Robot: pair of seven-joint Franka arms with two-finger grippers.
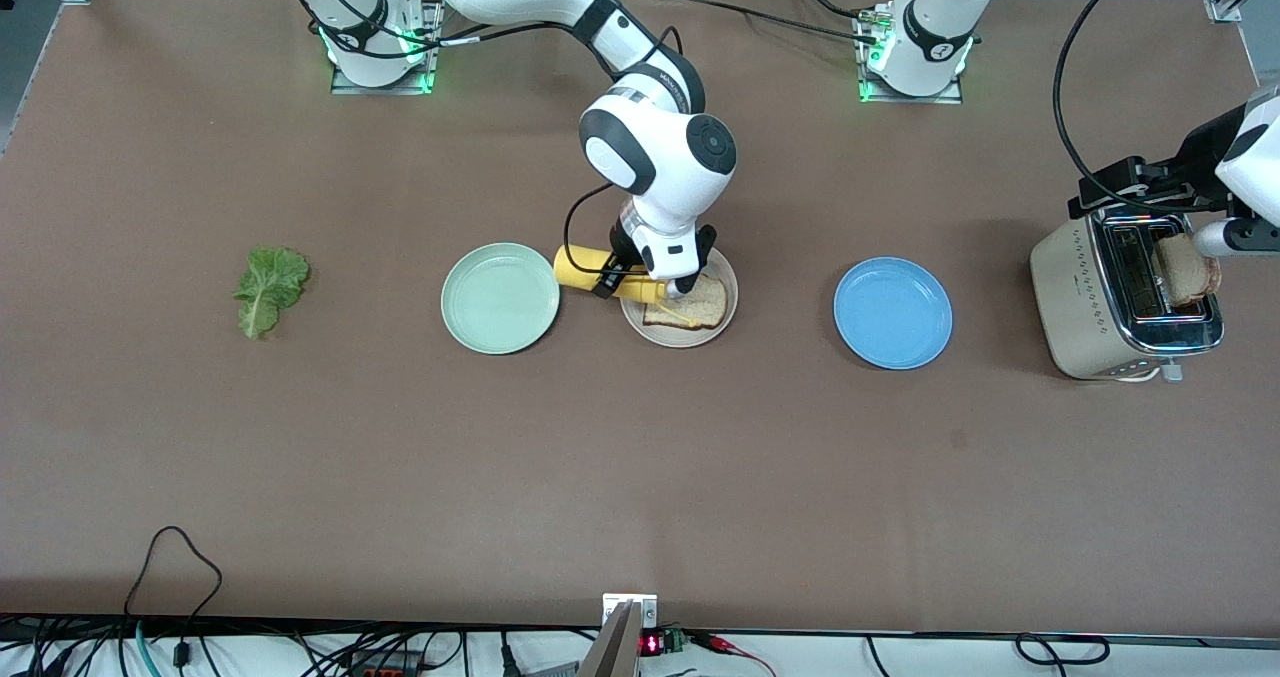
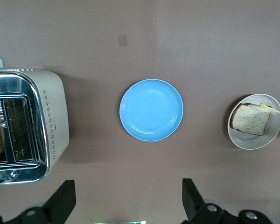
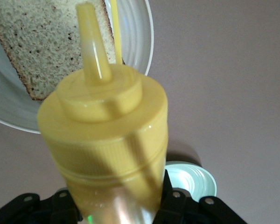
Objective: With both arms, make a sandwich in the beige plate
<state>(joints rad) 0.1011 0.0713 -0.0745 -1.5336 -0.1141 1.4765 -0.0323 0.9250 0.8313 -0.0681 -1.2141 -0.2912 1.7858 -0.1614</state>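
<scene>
Three plates on the table: mint green plate (image 1: 500, 298), beige plate (image 1: 727, 307) in the middle, blue plate (image 1: 893, 313) toward the left arm's end. Two bread slices: one bread slice (image 1: 690, 305) lies on the beige plate, the second slice (image 1: 1187, 268) stands in the toaster (image 1: 1090, 297) slot. One lettuce leaf (image 1: 269, 288) lies alone toward the right arm's end, well apart from the plates. One yellow squeeze bottle (image 3: 109, 140).

Right hand (image 1: 645, 289) is over the beige plate, clamped on the yellow squeeze bottle, nozzle tilted over the bread. A thin yellow line shows at the slice. Its fingers are mostly hidden by the bottle and wrist.

Left hand (image 2: 128, 198) is over the table near the toaster, jaws wide apart, holding nothing. The front view cuts that arm off at the frame edge; only the two fingertips (image 2: 65, 198) show in its wrist view.

The toaster is cut off in the left wrist view, so the second slice shows only as an edge there.
</scene>
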